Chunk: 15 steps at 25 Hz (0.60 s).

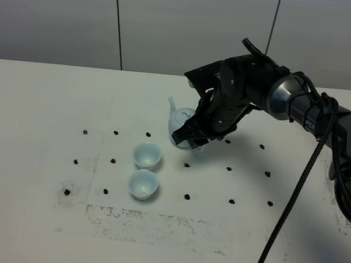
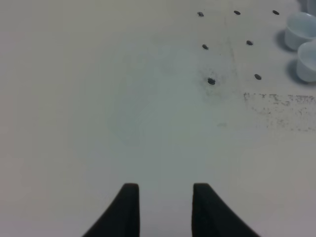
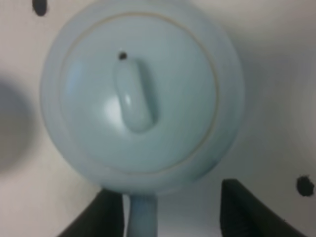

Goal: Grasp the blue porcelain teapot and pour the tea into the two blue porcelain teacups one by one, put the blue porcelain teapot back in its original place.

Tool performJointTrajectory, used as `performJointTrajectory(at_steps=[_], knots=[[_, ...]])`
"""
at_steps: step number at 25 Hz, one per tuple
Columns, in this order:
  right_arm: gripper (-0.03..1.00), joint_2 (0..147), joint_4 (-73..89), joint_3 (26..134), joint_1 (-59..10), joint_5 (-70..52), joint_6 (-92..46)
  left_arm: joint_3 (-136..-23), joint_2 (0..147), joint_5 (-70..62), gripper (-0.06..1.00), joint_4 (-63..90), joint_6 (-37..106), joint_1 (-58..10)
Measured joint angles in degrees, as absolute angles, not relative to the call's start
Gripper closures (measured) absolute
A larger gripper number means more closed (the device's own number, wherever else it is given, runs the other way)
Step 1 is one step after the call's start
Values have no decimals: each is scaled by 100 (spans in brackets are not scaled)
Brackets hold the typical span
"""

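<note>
The blue porcelain teapot (image 1: 179, 120) stood upright on the white bench (image 1: 42, 113), lid on, directly under the right gripper (image 1: 190, 142). In the right wrist view the teapot (image 3: 143, 94) filled most of the picture, seen from above, with its oblong knob (image 3: 134, 101) in the middle of the lid. The loop handle (image 3: 142, 217) ran back between the right gripper's (image 3: 170, 197) fingers (image 3: 244, 212). Those fingers were spread wide: one sat just beside the handle, and the other stood clear of it with bare bench between. They were not pinching anything. The spout (image 1: 172, 106) pointed away from the fingers.

The two blue porcelain teacups (image 1: 147, 155) (image 1: 142, 184) stood side by side on the bench near the right fingers, to the front left of the teapot and apart from it.

The left gripper (image 2: 165, 190) hung over bare bench, well apart from the teacups (image 2: 301, 29). Its fingers (image 2: 129, 210) stood a little apart and held nothing.

Small black dots (image 1: 186, 165) lay in rows across the bench around the teapot and cups. A black cable (image 1: 293, 197) trailed from the right arm.
</note>
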<state>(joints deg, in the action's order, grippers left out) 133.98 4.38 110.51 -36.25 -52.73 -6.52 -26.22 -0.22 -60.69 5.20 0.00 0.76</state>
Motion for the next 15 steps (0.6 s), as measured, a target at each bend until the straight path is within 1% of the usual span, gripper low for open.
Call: performJointTrajectory(at_steps=[3,6,8,12,15], knots=[[59,13454,438,11051,-3625,-5242,-652,-2622,-22,-6069,65,520,0,76],[65,13467,431,11051,-3625,-5205,-652,-2622,-22,-6069,65,520,0,76],[73,13467,419,11051,-3625,-5161,-650,-2622,-22,-6069,65,520,0,76],[92,13467,433,11051,-3625,-5042,-801,-2622,-22,-6069,65,520,0,76],[93,13467,438,11051,-3625,-4948,-862,-2622,-22,-6069,65,520,0,76]])
